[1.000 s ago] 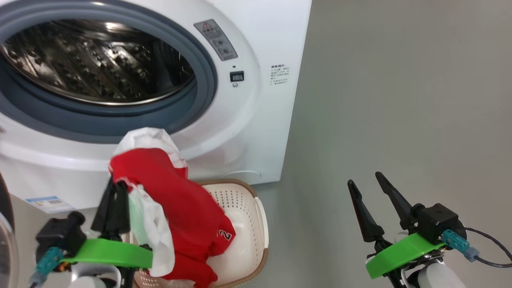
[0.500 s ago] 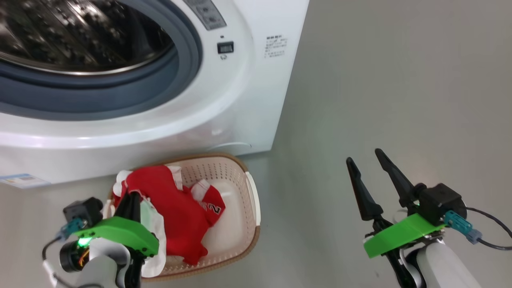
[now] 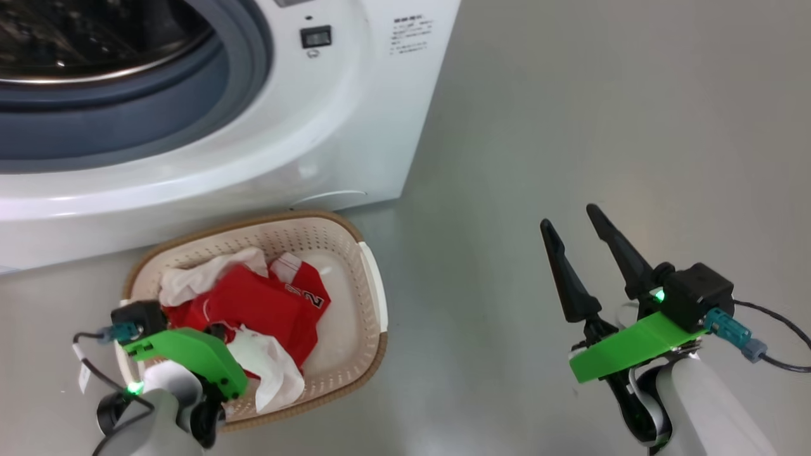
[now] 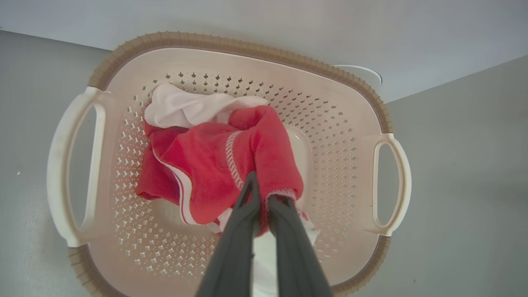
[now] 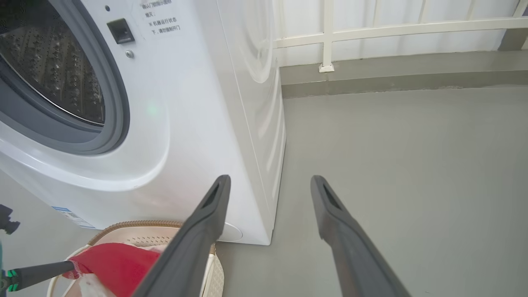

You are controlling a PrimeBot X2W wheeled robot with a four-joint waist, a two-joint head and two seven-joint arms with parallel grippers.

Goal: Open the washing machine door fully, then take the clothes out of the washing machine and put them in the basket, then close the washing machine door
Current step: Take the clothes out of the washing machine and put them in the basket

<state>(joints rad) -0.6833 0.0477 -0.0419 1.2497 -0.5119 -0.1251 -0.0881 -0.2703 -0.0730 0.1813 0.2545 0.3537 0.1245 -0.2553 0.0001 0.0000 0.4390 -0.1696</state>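
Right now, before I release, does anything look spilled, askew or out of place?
Nothing stands out. The red-and-white soft fabric clothes lie inside the cream perforated plastic basket, none on the grey floor. The left gripper is shut on the red fabric over the basket; the right gripper is open, holding nothing.

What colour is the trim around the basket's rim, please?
Brown, ribbed trim on the cream basket; the left wrist view shows it best.
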